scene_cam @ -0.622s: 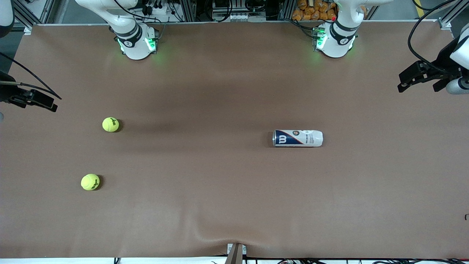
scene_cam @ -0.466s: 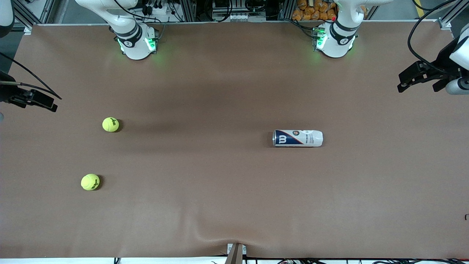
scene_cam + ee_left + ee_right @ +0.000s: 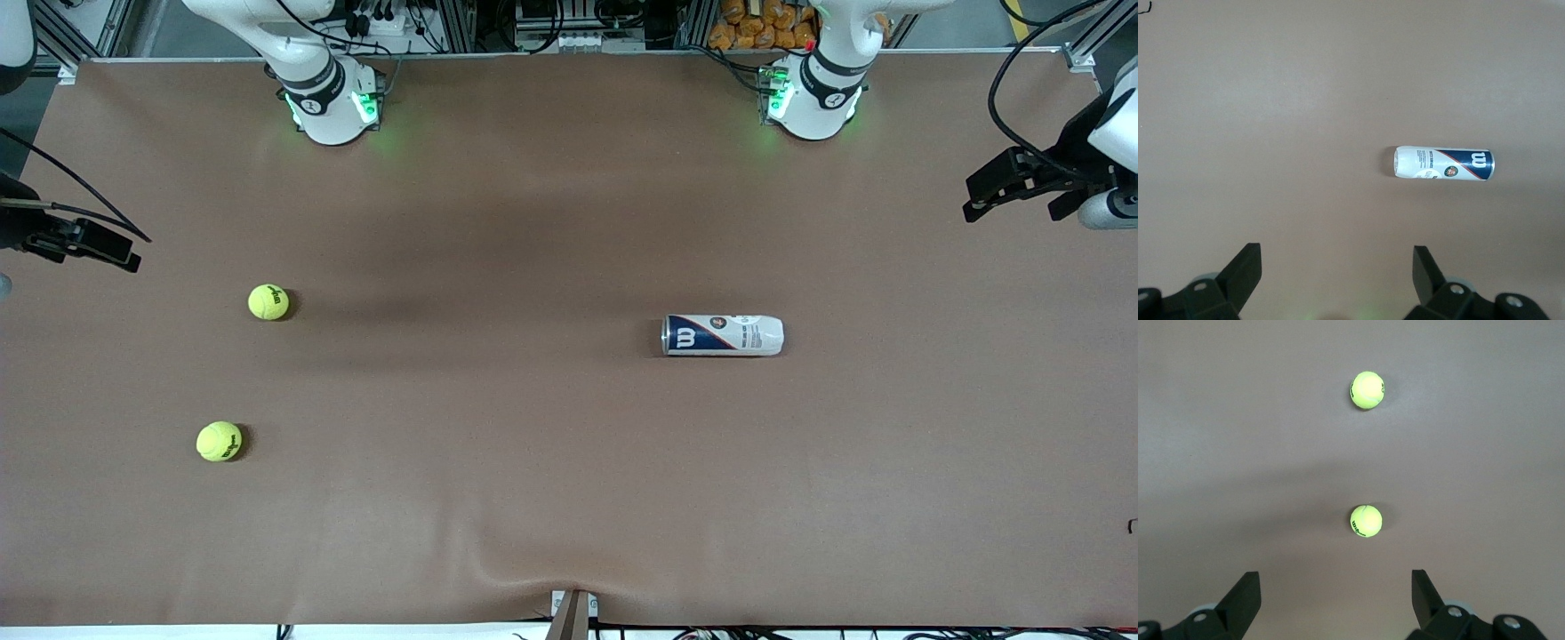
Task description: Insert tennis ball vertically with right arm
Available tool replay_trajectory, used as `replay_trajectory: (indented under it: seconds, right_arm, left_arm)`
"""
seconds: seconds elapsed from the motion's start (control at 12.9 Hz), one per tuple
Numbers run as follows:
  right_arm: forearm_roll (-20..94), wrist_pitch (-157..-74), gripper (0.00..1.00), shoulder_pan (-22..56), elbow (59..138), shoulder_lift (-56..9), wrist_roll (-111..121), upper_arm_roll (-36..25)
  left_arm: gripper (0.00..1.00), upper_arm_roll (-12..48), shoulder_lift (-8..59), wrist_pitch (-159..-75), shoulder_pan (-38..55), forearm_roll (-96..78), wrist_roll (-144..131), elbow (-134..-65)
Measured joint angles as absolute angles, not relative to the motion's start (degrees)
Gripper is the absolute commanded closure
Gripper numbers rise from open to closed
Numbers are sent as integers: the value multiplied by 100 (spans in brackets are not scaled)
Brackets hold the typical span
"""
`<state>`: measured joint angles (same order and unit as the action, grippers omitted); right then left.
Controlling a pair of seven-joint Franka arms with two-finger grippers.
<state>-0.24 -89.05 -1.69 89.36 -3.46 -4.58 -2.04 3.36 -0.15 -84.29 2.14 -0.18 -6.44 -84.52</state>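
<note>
Right gripper (image 3: 1331, 600) open, empty, above two tennis balls (image 3: 1366, 521) | left gripper (image 3: 1335, 277) open, waits | risk: can (image 3: 722, 335) lies flat, ball rolls away.

Table covering (image 3: 569, 498): matt brown sheet, paper-like, smooth, one pucker at the edge nearest the front camera. Two tennis balls (image 3: 268, 302) (image 3: 219, 441): fuzzy yellow-green felt, dull. Can (image 3: 722, 335): glossy printed label, shiny metal-looking rim. My fingers (image 3: 1243, 600): matt black plastic. My arm shells (image 3: 320, 98): smooth glossy white.
</note>
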Motion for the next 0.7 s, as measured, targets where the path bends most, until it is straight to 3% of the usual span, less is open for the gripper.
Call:
replay_trajectory:
  seconds: [0.7]
  right_arm:
    - [-24, -8905, 0, -169, 8972, -516, -458, -206]
  left_arm:
    - [0, 348, 42, -8416, 220, -18, -637, -8476]
